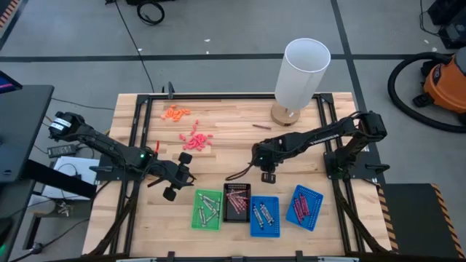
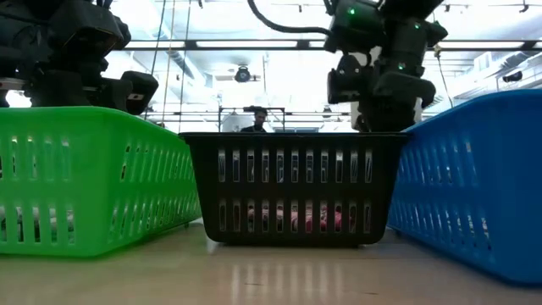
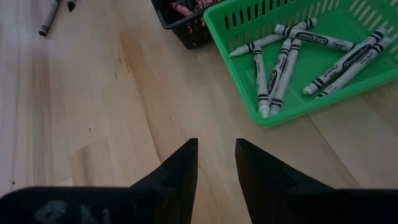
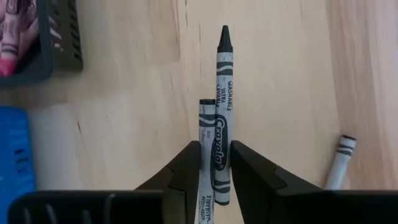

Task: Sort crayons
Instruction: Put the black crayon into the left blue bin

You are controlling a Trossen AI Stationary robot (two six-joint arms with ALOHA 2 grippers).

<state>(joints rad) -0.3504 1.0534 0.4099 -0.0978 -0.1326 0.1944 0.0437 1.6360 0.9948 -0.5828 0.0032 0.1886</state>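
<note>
Between my right gripper's (image 4: 214, 168) fingers lies a grey crayon (image 4: 221, 118); its long axis runs straight out from the jaws, dark tip pointing away from me; the jaws stand either side of its wrapped lower end and look close against it, though I can't tell yet if they've truly clamped; a second grey crayon (image 4: 206, 134) lies alongside, touching or nearly so, which could get dragged along; a third (image 4: 339, 163) lies off to one side, well apart.

Right arm is plainly the nearer one for this pick; from overhead it hangs over bare wood just beyond the black tray (image 1: 237, 202) and the nearer blue tray (image 1: 264, 216); I judge the grey sticks belong in that blue tray, where dark-tipped crayons already lie, so the carry need not cross the black tray.

Left gripper (image 3: 216, 163) waits with jaws apart and nothing between them, just short of the green tray's corner.

Farther right sits another blue tray (image 1: 305, 207) with reddish sticks; beyond, orange bits (image 1: 175, 112) and coral-pink bits (image 1: 195, 140) are scattered on the table (image 1: 226, 116), pale planked wood; a white cylinder (image 1: 301, 73) stands at the far edge; past that, grey floor and an orange vacuum (image 1: 445, 81).
</note>
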